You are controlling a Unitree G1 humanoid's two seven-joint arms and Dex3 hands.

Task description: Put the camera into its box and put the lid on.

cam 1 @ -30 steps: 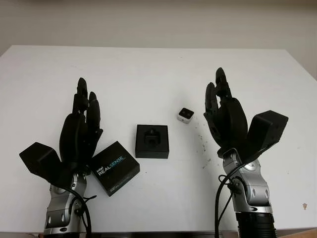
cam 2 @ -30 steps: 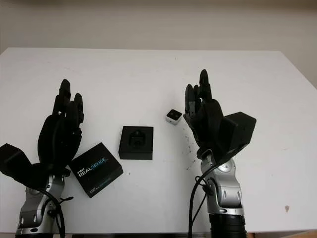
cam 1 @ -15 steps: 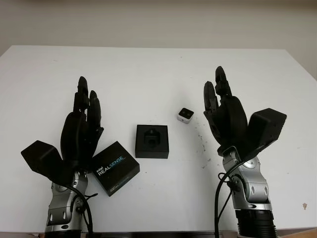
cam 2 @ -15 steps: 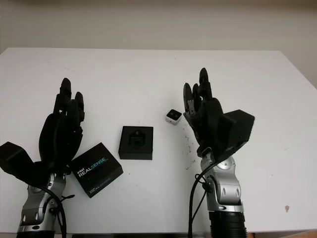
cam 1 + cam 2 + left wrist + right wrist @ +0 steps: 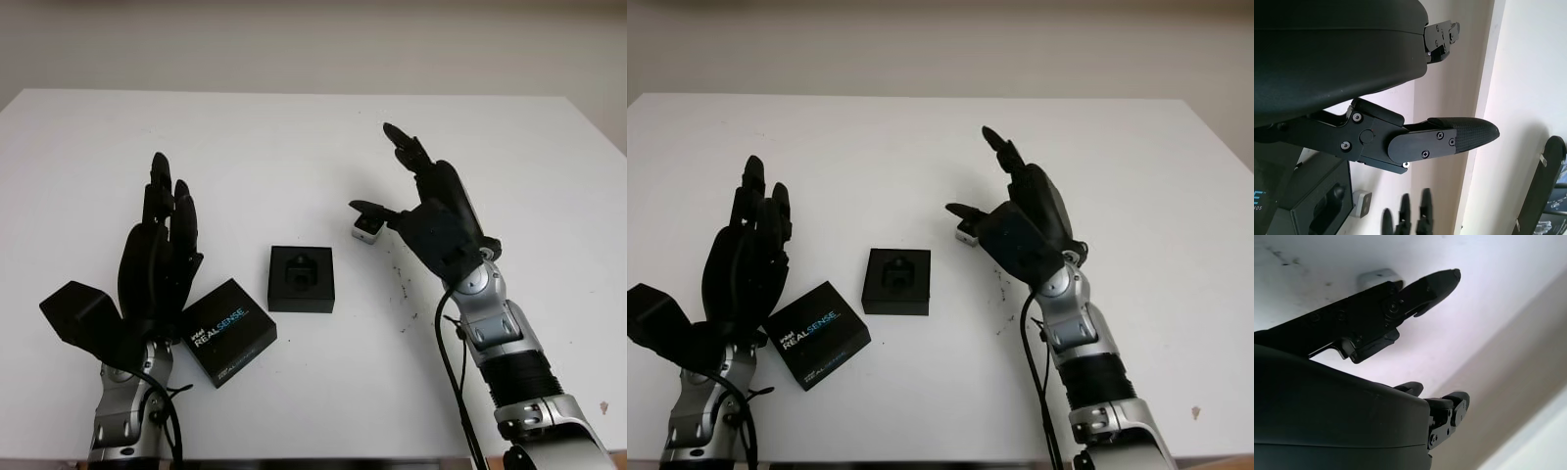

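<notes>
On the white desk (image 5: pixel 294 127), the left robot hand (image 5: pixel 157 264) is raised, open and holding nothing, beside the printed lid (image 5: pixel 227 332). The open black box (image 5: pixel 301 279) sits mid-desk. The small camera (image 5: pixel 365 229) lies further right, the open right robot hand (image 5: pixel 416 196) over it, thumb not touching.
</notes>
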